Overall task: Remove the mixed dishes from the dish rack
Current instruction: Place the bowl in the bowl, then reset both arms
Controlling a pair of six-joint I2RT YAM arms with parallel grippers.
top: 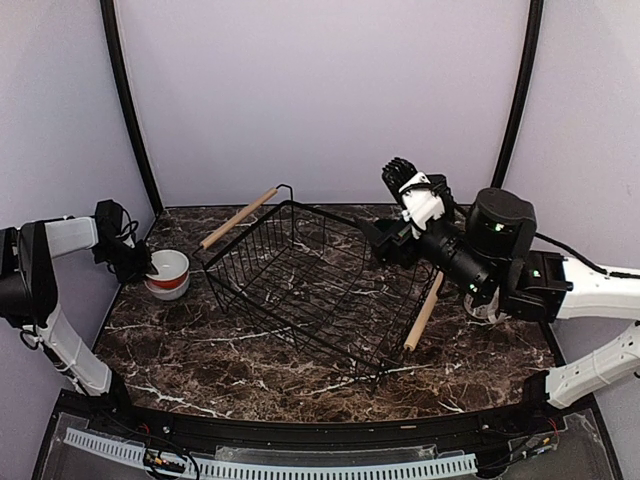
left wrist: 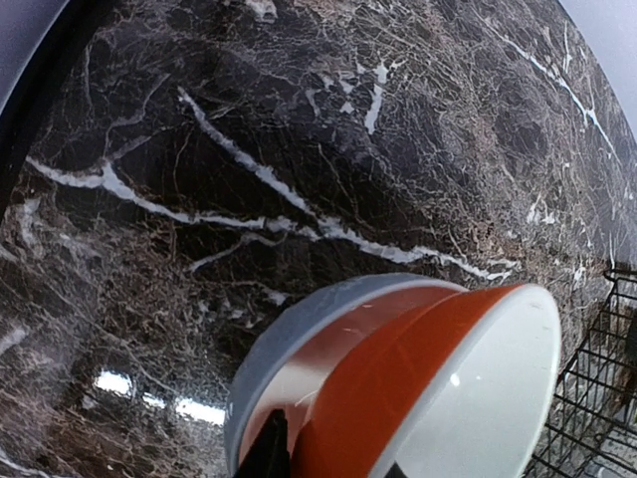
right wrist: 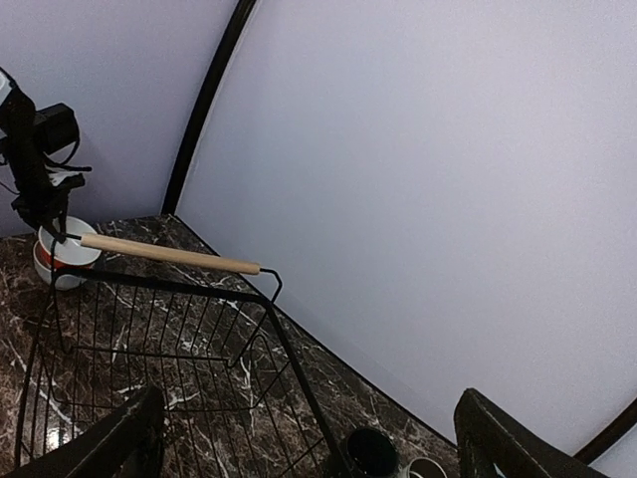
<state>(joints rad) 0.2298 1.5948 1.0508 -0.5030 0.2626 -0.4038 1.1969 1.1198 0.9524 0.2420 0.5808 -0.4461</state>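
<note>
The dish rack (top: 300, 290), a rectangular basket of thin black wire, lies between the two claws, and only the marble worktop (top: 200, 350) shows through its mesh. A light wooden rod handle (top: 238, 218) runs along the side nearer the left claw (top: 150, 268), and another (top: 423, 312) along the side below the right claw (right wrist: 309, 398). A glossy orange bowl (left wrist: 398, 388) with a white inside nests in a grey-rimmed dish (left wrist: 289, 329) right at the left claw. Its black fingers (left wrist: 267, 448) sit either side of the rim, but it cannot be told whether they pinch it or have let go. The right claw hangs released, fingers wide, over the rack's far corner. Just beyond it stand a dark round cup (right wrist: 370, 450) and a small white cup (right wrist: 423, 468).
</note>
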